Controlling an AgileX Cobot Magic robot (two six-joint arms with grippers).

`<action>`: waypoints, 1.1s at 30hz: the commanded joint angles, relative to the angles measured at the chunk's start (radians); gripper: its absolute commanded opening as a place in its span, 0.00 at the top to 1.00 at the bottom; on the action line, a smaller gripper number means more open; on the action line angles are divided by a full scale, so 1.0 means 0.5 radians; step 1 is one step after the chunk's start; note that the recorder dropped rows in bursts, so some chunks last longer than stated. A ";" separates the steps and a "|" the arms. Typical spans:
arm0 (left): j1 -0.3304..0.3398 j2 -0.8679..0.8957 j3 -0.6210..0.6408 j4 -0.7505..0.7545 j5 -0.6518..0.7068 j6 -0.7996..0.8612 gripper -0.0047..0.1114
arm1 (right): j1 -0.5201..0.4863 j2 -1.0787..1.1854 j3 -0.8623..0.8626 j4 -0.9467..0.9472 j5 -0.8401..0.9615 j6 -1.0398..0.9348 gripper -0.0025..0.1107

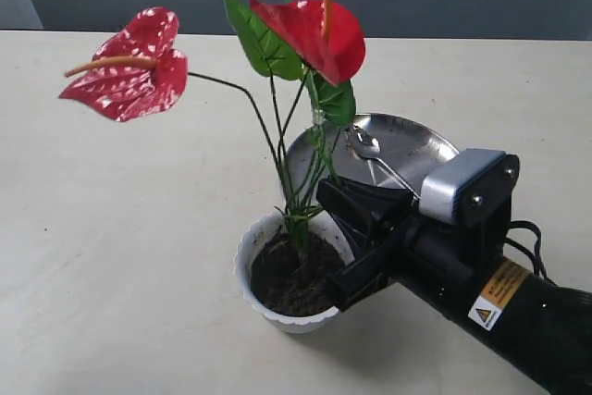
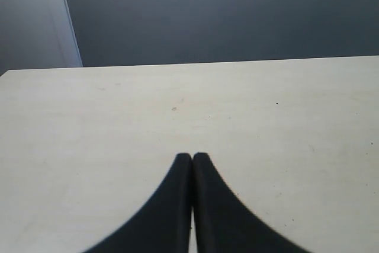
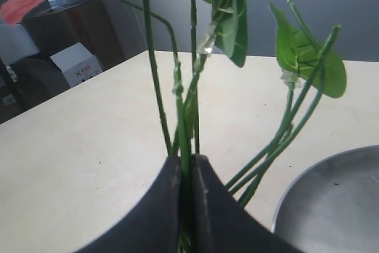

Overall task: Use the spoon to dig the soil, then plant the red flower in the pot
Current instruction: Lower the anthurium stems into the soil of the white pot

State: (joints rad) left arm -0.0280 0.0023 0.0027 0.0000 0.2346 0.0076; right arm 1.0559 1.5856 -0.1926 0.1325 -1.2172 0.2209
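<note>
Pale tabletop (image 1: 111, 228): right jaws clench the red flower (image 1: 314, 34) stems in the pot (image 1: 248, 261) soil (image 1: 282, 282); best seat them upright and firm before releasing. Left jaws clenched, empty.

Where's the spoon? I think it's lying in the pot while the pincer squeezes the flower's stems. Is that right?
Not quite. The spoon lies on the plate behind the pot, not in the pot; the exterior view shows it. The rest is right: the right pincer is shut on the stems of the flower.
</note>
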 commanded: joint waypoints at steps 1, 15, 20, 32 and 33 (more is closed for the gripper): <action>-0.008 -0.005 -0.005 0.000 -0.005 -0.002 0.96 | 0.005 0.118 -0.004 -0.088 -0.008 0.014 0.98; -0.008 -0.005 -0.005 0.000 -0.005 -0.002 0.96 | 0.005 0.096 0.193 -0.049 -0.008 0.014 0.98; -0.008 -0.005 -0.005 0.000 -0.005 -0.002 0.96 | 0.005 0.088 0.262 -0.052 -0.008 0.021 0.98; -0.008 -0.005 -0.005 0.000 -0.005 -0.002 0.96 | 0.005 0.092 0.311 -0.150 -0.008 0.091 0.98; -0.008 -0.005 -0.005 0.000 -0.005 -0.002 0.96 | 0.005 0.092 0.315 -0.154 -0.008 0.102 0.98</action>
State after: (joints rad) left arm -0.0280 0.0023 0.0027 0.0000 0.2346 0.0076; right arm 1.0559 1.6193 -0.0564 0.0833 -1.2906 0.2702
